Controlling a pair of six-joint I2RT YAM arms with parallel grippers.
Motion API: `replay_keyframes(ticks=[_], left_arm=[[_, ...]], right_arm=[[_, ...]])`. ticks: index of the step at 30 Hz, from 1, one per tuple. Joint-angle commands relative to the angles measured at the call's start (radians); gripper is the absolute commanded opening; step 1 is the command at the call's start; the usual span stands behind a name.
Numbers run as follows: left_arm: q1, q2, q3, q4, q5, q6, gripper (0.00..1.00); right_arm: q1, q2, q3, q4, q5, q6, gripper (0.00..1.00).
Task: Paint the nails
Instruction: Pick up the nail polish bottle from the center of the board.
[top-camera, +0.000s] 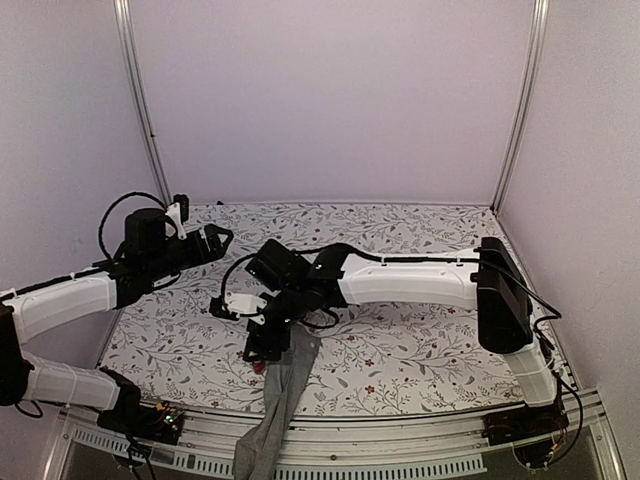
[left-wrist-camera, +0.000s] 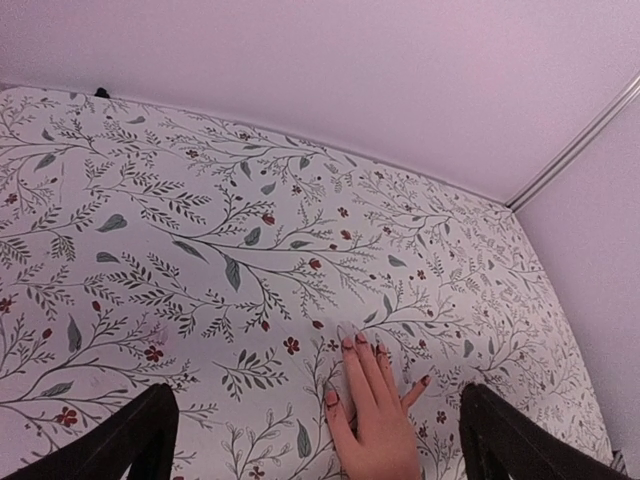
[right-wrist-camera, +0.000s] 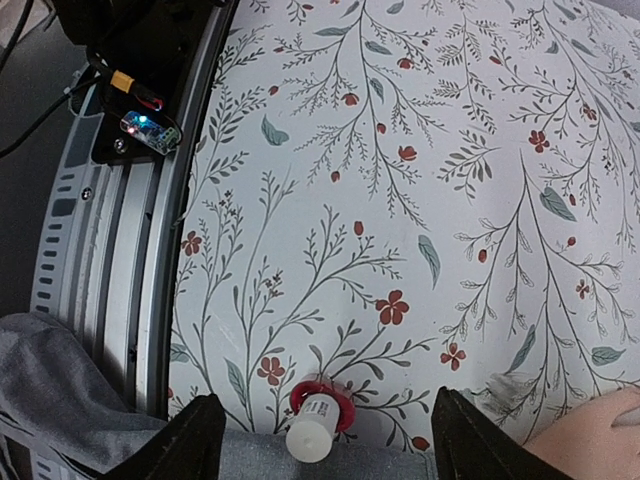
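The peach mannequin hand (left-wrist-camera: 378, 420) lies flat on the floral table, fingers spread. Its nails (left-wrist-camera: 349, 342) carry dark red marks. The grey sleeve (top-camera: 280, 395) hangs over the front edge. In the top view my right gripper (top-camera: 262, 348) covers the hand. It is open, and in the right wrist view (right-wrist-camera: 325, 400) it stands around a small red polish bottle with a white cap (right-wrist-camera: 318, 420), which rests at the sleeve's edge (right-wrist-camera: 60, 385). My left gripper (top-camera: 218, 240) is open and empty, raised at the left. In the left wrist view (left-wrist-camera: 315, 400) it looks down on the hand.
The floral table (top-camera: 420, 230) is walled by lilac panels with metal posts (top-camera: 520, 100). A metal front rail (right-wrist-camera: 110, 260) carries a circuit board with a lit LED (right-wrist-camera: 140, 125). The right arm (top-camera: 410, 280) stretches across the table's middle.
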Motion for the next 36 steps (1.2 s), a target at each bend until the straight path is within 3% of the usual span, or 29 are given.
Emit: replay_keyframes(ticks=[1, 20, 32, 36], left_arm=[[0.013, 0.013, -0.013, 0.031, 0.014, -0.002, 1.00], [0.029, 0.060, -0.003, 0.013, 0.010, -0.016, 1.00], [0.033, 0.057, -0.012, 0.037, -0.029, -0.010, 1.00], [0.033, 0.012, -0.041, 0.076, -0.056, -0.008, 1.00]], right_arm=[[0.005, 0.041, 0.024, -0.017, 0.032, -0.012, 0.70], [0.004, 0.067, 0.024, -0.017, 0.016, -0.026, 0.38], [-0.022, 0.054, 0.023, -0.014, -0.052, -0.010, 0.02], [-0.071, -0.002, -0.018, 0.024, -0.094, 0.023, 0.00]])
